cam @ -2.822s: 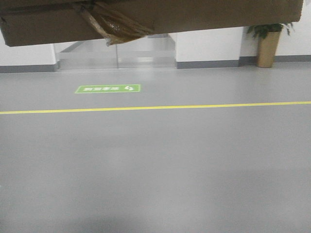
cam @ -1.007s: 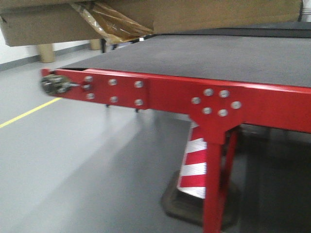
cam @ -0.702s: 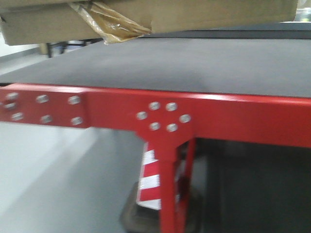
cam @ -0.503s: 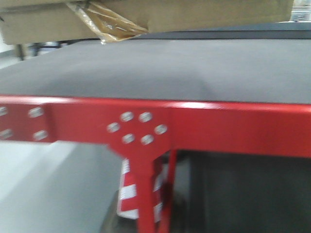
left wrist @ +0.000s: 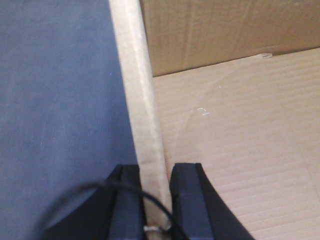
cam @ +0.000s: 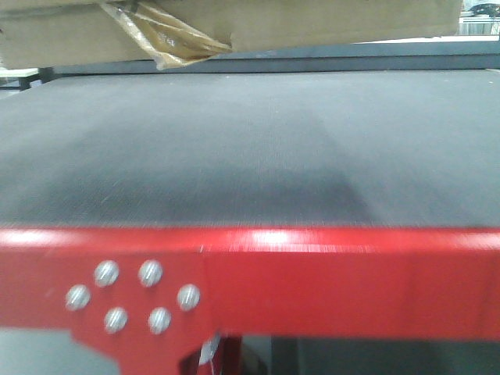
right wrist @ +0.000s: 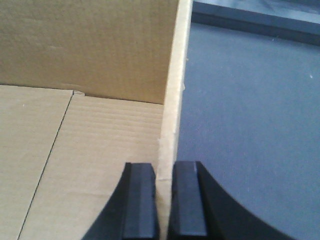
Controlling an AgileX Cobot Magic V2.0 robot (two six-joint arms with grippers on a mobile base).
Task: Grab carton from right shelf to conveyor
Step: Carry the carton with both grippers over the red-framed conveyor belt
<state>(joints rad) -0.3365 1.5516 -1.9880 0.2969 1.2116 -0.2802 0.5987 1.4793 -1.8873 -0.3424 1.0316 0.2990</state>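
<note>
The brown carton hangs along the top of the front view, above the conveyor belt, with a wad of yellowish tape under it. The conveyor's red border fills the bottom. My left gripper is shut on the carton's left wall, one finger outside and one inside. My right gripper is shut on the carton's right wall the same way. Both wrist views show the open carton's bare inside floor and belt beneath. The right shelf is out of view.
Several bolts sit in the red frame at lower left. A darker raised edge runs along the belt's far side.
The view has swung from open floor to the conveyor and closed in on it. The belt now fills the frame under the held carton. The frame leg and striped cone have nearly dropped from sight.
</note>
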